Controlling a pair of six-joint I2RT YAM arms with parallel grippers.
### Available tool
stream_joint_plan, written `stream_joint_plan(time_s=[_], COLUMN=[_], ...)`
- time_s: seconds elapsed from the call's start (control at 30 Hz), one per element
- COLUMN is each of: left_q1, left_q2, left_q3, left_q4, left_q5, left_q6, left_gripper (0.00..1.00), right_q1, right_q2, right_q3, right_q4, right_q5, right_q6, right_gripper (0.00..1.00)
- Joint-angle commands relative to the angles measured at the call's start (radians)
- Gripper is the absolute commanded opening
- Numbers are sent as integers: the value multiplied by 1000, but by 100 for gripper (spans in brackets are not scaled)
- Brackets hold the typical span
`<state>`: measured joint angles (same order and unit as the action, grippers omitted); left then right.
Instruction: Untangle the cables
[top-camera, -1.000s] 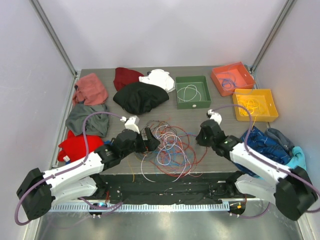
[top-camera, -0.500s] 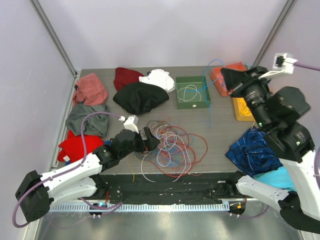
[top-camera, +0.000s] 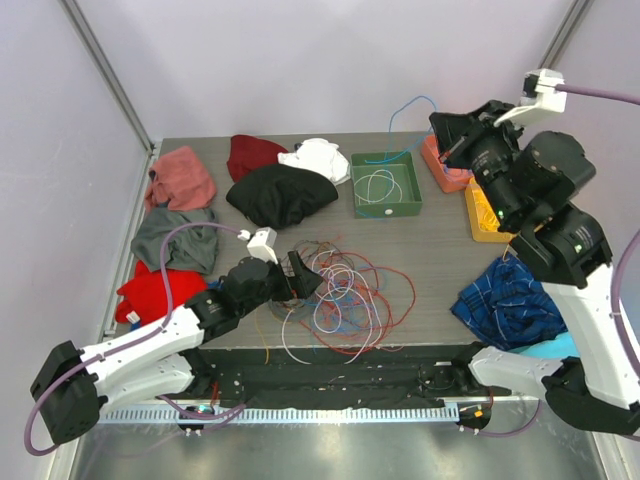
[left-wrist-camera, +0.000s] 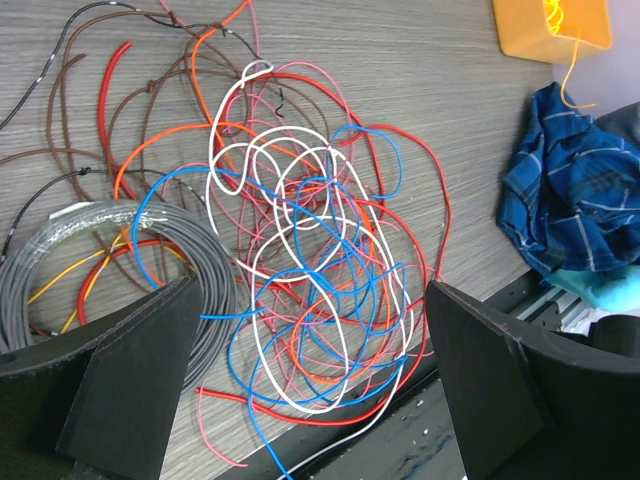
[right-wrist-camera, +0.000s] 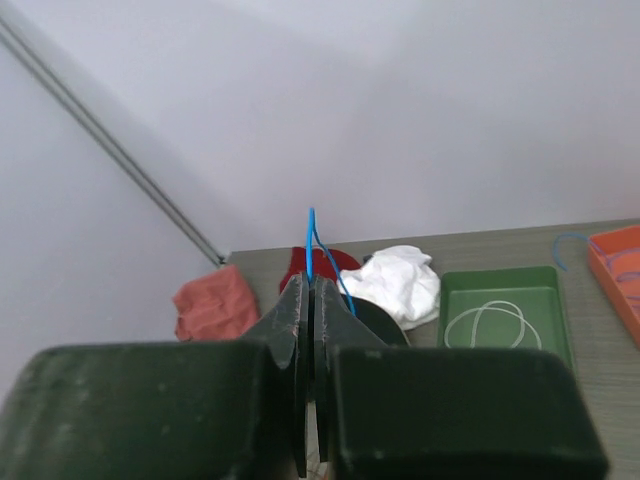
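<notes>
Aloft, blue cable (right-wrist-camera: 311, 235) clamped in right pincer (right-wrist-camera: 311, 290); tangle (top-camera: 340, 295) well below.

The grey coil (left-wrist-camera: 60, 265) runs off-frame behind the left gripper (left-wrist-camera: 310, 290), the yellow tray (left-wrist-camera: 520, 25) is cropped — and the right gripper (right-wrist-camera: 311, 286), blurred, hides the blue cable (right-wrist-camera: 310, 235) lower down.

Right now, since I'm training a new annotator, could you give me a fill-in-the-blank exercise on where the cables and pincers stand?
1. The raised right pincer is shut on a thin ____ wire.
2. The left pincer hangs above the tangle with its jaws ____.
3. The green tray holds a looped ____ cable.

Missing words: blue; open; white.
</notes>
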<state>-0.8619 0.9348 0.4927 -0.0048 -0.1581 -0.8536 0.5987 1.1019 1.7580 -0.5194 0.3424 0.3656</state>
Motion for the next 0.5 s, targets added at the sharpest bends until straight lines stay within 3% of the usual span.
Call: stream_joint_plan(time_s=[0.0,0.13,0.23,0.47], left_q1=[-3,-5,-3,-5], left_q2=[-1,-40,-79,-148], left_q3=[24,-8,-28,-51], left_q4=[60,62,57,11], left_q5=[18,32,34,54], left_q6=[-16,-21,-6,-1], left_gripper=[100,100,100,100], right_q1=[0,-92,-270,-402], right_q2=[47,168,237,346], right_q3=[29,81,83,95], right_q4=[7,6,15,163], right_q5=[171,147,14,-22], right_q6=[-63,-56,15,70], right_gripper=[1,1,1,1])
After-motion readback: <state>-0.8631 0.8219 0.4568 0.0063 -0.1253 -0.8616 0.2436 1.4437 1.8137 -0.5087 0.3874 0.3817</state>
